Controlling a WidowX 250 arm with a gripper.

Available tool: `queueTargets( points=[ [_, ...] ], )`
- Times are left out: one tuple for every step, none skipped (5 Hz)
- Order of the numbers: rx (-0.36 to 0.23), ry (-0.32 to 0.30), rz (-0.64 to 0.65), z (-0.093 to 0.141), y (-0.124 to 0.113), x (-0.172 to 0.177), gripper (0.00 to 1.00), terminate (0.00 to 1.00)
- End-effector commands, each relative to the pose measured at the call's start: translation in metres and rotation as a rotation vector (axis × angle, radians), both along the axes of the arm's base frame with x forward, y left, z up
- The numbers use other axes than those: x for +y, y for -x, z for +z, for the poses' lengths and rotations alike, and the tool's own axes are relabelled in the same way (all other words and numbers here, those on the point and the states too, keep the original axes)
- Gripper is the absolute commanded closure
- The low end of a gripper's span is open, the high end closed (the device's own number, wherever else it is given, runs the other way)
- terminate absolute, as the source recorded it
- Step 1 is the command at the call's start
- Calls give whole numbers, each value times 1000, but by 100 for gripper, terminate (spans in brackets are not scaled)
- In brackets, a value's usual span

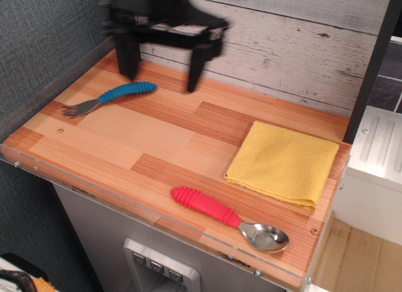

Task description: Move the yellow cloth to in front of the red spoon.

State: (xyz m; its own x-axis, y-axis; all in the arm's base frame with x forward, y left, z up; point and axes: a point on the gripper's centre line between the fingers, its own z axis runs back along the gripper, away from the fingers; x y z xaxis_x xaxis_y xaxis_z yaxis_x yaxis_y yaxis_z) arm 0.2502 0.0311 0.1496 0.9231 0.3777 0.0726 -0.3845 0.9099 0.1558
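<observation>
Observation.image view, gripper (161, 72) blurred, top cropped, jaws wide apart, empty, yellow cloth (284, 162) unobstructed.

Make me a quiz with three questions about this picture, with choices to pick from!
1. Where is the yellow cloth?
A. beside the fork
B. behind the red spoon, at the right
C. under the gripper

2. What colour is the fork handle?
A. blue
B. green
C. red

3. How is the gripper?
A. shut on the cloth
B. open, holding nothing
C. shut on the spoon

Answers:
1 B, the cloth lies at the right end, the spoon nearer the front edge.
2 A, the ribbed handle is blue.
3 B, its fingers stand wide apart with only air between them.
</observation>
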Motion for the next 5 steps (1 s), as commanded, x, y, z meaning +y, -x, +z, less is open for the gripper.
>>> queueTargets(
  points=[
    [41, -40, 242, 1, 55, 29, 0, 0],
    [65, -58, 331, -6, 71, 41, 0, 0],
    [70, -102, 485, -14, 84, 53, 0, 0],
    [70, -102, 485, -14, 84, 53, 0, 0],
    [70, -102, 485, -14, 84, 53, 0, 100]
  ],
)
